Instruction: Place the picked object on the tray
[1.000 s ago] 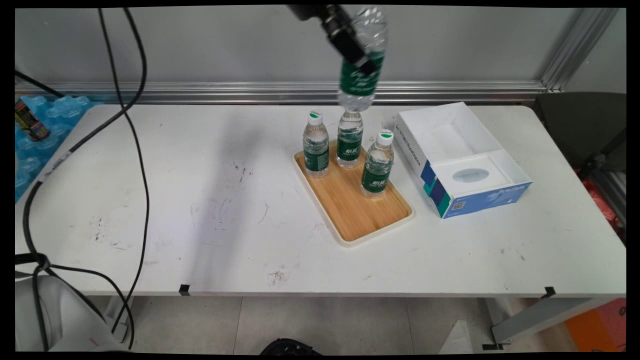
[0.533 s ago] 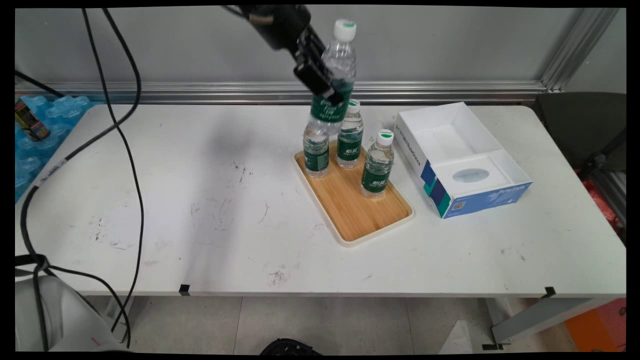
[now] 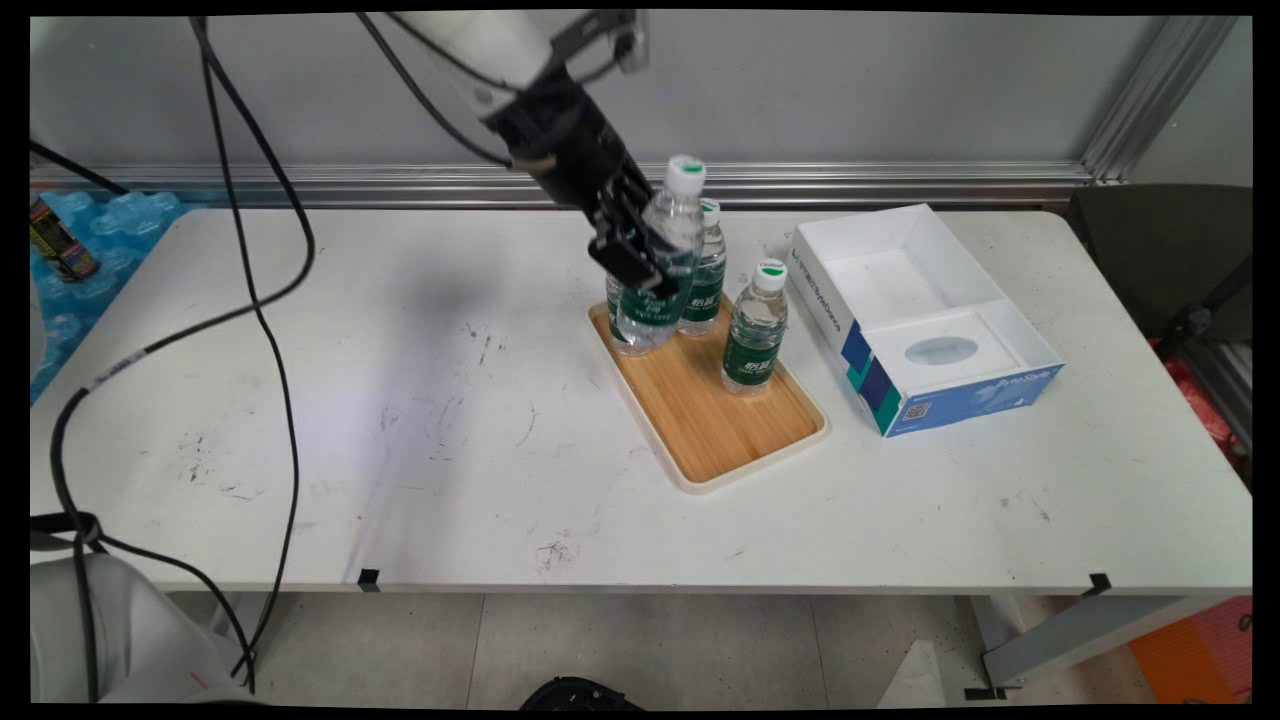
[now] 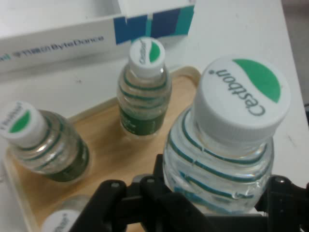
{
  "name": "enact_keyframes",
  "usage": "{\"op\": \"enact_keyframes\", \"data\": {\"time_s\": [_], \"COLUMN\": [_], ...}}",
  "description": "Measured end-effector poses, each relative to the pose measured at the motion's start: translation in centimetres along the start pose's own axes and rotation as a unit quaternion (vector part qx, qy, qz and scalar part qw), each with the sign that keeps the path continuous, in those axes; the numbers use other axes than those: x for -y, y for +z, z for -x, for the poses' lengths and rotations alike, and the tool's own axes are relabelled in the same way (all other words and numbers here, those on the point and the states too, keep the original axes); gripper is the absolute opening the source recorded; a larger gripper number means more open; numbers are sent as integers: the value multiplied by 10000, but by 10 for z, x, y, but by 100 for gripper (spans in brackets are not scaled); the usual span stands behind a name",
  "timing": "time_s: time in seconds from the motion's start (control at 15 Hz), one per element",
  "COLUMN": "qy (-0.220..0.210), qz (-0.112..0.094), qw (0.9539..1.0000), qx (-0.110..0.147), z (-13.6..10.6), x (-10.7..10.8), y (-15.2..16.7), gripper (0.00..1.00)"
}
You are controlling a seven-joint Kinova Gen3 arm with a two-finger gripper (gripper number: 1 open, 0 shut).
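Note:
My gripper (image 3: 640, 262) is shut on a clear water bottle (image 3: 655, 270) with a green label and a white cap, gripping it around the middle. The bottle leans slightly and hangs low over the far left part of the wooden tray (image 3: 720, 420). Three like bottles stand on the tray: one (image 3: 611, 296) mostly hidden behind the held one, one (image 3: 710, 275) just behind it, one (image 3: 755, 335) to the right. In the hand view the held bottle (image 4: 227, 145) fills the right side between the gripper (image 4: 212, 200) linkage, with bottles (image 4: 145, 92), (image 4: 43, 140) and a cap (image 4: 60, 222) on the tray (image 4: 111, 154) below.
An open white and blue box (image 3: 920, 310) lies right of the tray, also seen at the top of the hand view as the box (image 4: 63, 34). Black cables (image 3: 270, 300) hang over the table's left side. Blue packs (image 3: 90, 240) lie past the left edge.
The gripper has come down and to the left with the bottle, from high near the top edge to just over the tray's far left corner.

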Motion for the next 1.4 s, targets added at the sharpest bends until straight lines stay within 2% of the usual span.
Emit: {"op": "enact_keyframes", "data": {"time_s": [0.73, 1.4], "qy": [96, -115], "qz": [-26, -142], "qw": [9999, 9998], "qx": [104, 52], "z": [25, 34], "x": [-5, -3], "y": [82, 127], "gripper": [0, 0]}}
